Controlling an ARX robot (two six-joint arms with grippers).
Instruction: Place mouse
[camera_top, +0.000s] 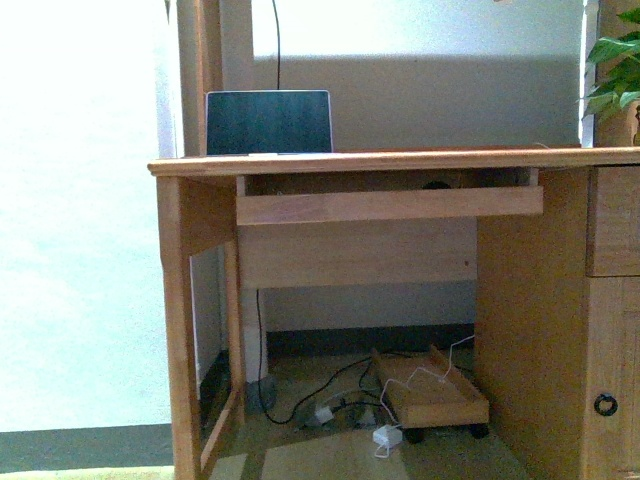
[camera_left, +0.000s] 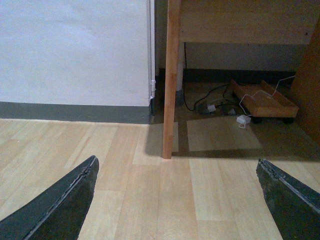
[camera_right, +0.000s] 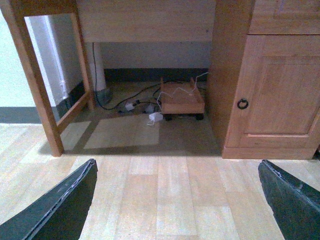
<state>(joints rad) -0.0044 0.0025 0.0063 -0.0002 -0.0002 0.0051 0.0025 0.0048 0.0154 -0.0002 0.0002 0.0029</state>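
Left claw (camera_left: 176, 162), right claw (camera_right: 176, 164) spread, empty. Mouse (camera_top: 435, 184) perhaps dark blob, centre-right behind tray (camera_top: 390, 205); right arm likely nearer.

The pale wooden desk surface (camera_top: 450, 158) lies open right of the dark upright laptop (camera_top: 268, 122); green plant leaves (camera_top: 615, 75) crowd its far right end. Below it, a pull-out wooden shelf (camera_top: 390, 204) narrows the gap. Bare plank floor (camera_right: 170, 200) is free before the left gripper (camera_left: 176, 161) and right gripper (camera_right: 176, 163), with black cables (camera_right: 130, 97) and a low wheeled wooden tray (camera_right: 181, 100) under the desk.
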